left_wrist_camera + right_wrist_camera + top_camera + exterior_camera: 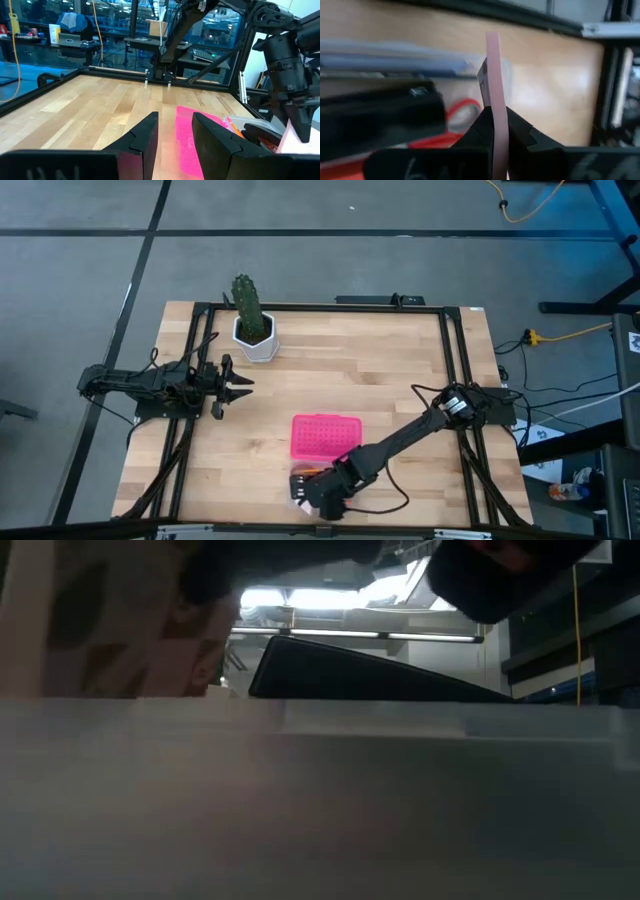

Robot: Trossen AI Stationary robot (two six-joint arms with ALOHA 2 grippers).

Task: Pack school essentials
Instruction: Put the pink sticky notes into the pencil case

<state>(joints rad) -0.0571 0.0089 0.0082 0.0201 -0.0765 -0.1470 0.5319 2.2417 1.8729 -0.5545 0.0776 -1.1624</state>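
Note:
My right gripper [312,496] is at the table's near edge over the clear plastic box [300,483] and is shut on the pale pink notepad [493,75]. Inside the box, the right wrist view shows the red scissors handle [462,111], a black oblong block [380,122] and a blue pen [395,62]. The dotted pink lid [323,436] lies flat on the table just beyond the box. My left gripper [238,385] hovers open at the table's left, below the cactus in its white pot [253,325]. The left wrist view shows the right gripper [300,125] with the notepad [290,144]. My right gripper pinches the pink notepad by its upper part between the two fingers [520,132], one on each flat face. The fingers come from above, pointing down. The notepad stands on edge in the hold over the open box; whether it touches the contents I cannot tell.
The cactus pot stands at the far left of the wooden table [400,370]. A black frame rail [455,360] runs along the table's sides. In the low view, the box's clear wall [320,800] fills the picture close to the camera.

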